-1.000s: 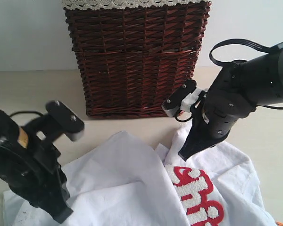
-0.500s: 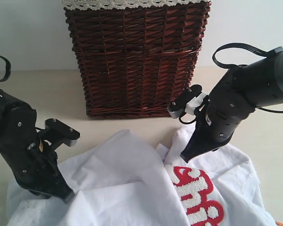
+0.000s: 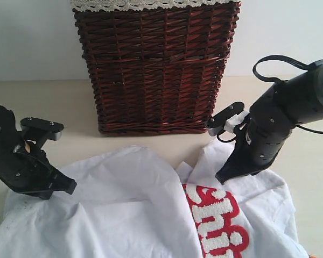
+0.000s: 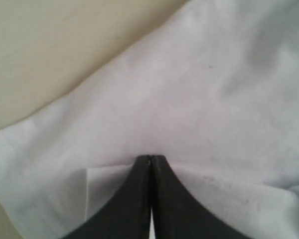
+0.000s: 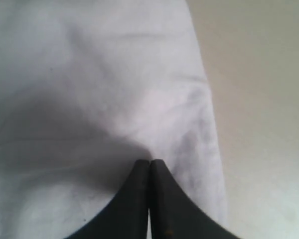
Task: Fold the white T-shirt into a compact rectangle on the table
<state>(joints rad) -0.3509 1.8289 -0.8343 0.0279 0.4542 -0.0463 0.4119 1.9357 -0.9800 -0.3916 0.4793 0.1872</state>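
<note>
The white T-shirt [image 3: 129, 209] lies wrinkled across the near part of the table [image 3: 54, 107]. Its red band with white letters [image 3: 215, 223] faces up at the right, partly under a fold. My left gripper [image 3: 69, 186] is low at the shirt's left side, shut on a pinch of white cloth [image 4: 214, 89] at its tips [image 4: 150, 158]. My right gripper [image 3: 222, 178] points down at the shirt's far right part, shut on the fabric [image 5: 89, 74], with creases meeting at its tips [image 5: 149, 162].
A tall dark-brown wicker basket [image 3: 156, 64] with white lace trim stands at the back centre, just behind the shirt. Bare beige table shows to its left, and to its right [image 3: 312, 161]. The white wall [image 3: 27, 37] closes the far side.
My left gripper has swung left and back, pulling the shirt's left side outward and flatter. The right gripper has shifted slightly right. The red band has slid slightly to the left.
</note>
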